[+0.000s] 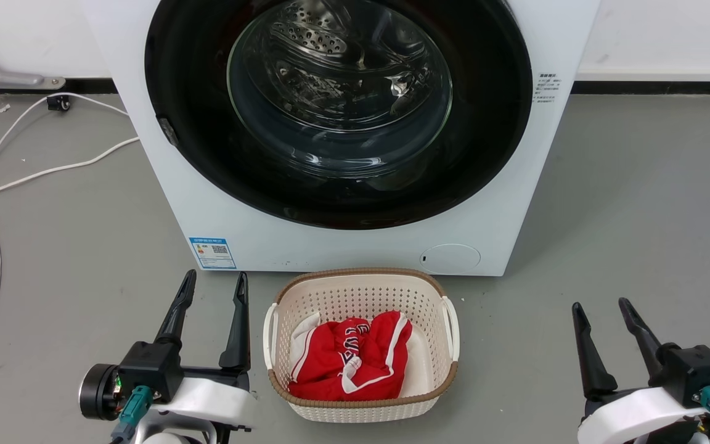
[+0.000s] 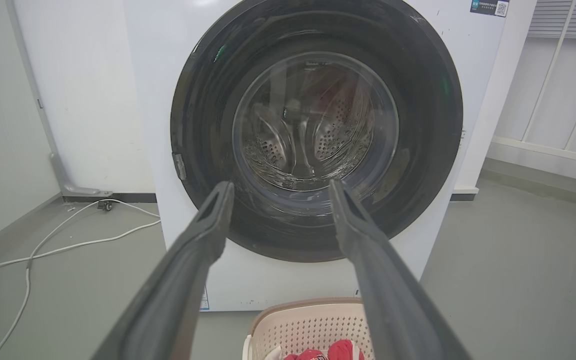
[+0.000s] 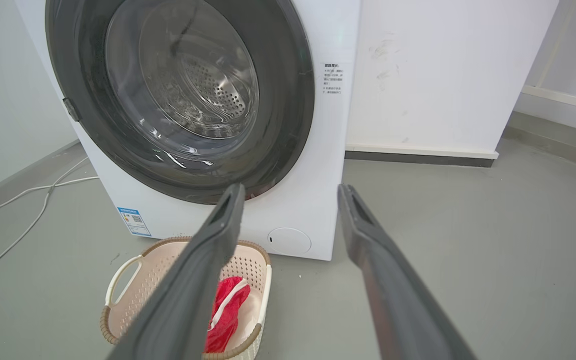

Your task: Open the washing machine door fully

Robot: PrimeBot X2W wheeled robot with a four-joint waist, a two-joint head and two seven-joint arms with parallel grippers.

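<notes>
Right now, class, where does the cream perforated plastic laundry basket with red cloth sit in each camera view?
Head view: the cream perforated plastic laundry basket sits bottom centre.
Left wrist view: the basket is cut by the bottom edge, near centre.
Right wrist view: the basket lies lower left.
Shared landmark: the glossy black round washing machine door, above the basket in each.

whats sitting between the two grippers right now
In the head view, a cream laundry basket holding red clothing sits between the left gripper and the right gripper, both open.
</notes>
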